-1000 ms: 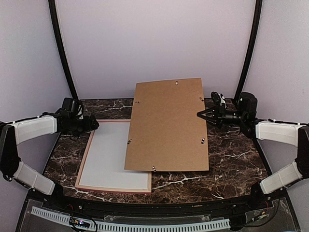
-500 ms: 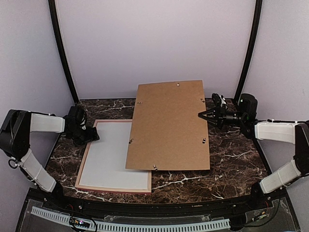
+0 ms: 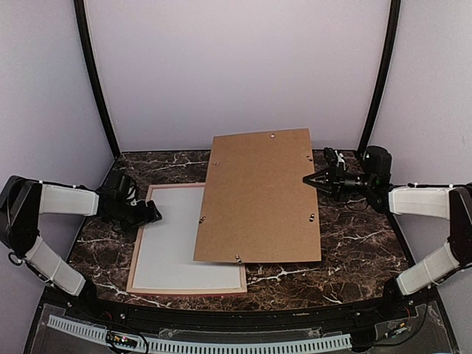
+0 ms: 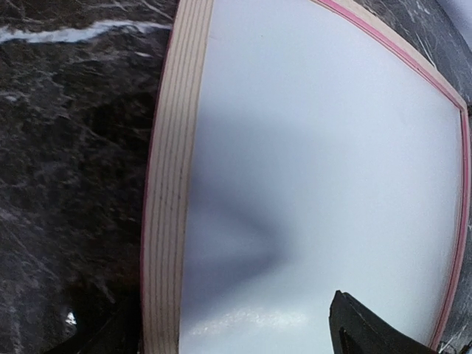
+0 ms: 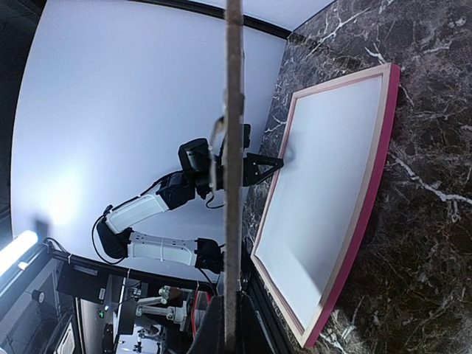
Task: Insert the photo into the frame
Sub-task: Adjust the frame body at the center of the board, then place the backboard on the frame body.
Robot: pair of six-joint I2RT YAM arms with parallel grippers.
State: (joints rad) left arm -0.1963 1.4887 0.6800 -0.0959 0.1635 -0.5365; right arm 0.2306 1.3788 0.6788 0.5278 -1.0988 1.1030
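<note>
The pink-red frame (image 3: 140,247) lies face down at the table's left, its tan back up (image 4: 166,184); its pink edge shows in the right wrist view (image 5: 363,206). A plain white sheet (image 3: 177,247) fills it, seemingly the photo's white back (image 4: 317,162); no print shows. My left gripper (image 3: 153,214) is open at the frame's left rail, one finger either side of it (image 4: 225,317). My right gripper (image 3: 308,179) is shut on the right edge of the brown backing board (image 3: 258,195), seen edge-on (image 5: 234,147) between its fingers (image 5: 234,310). The board tilts, its near edge resting over the frame.
The dark marble table (image 3: 354,243) is walled by pale panels at the back and sides, with two black poles (image 3: 96,81) at the back corners. Small metal tabs (image 3: 311,217) stick out of the board. A black rail (image 3: 221,313) runs along the near edge.
The frame has slid right and slightly nearer, with my left gripper moving along at its left rail. The board has shifted a little in my right gripper, which stays shut on it.
</note>
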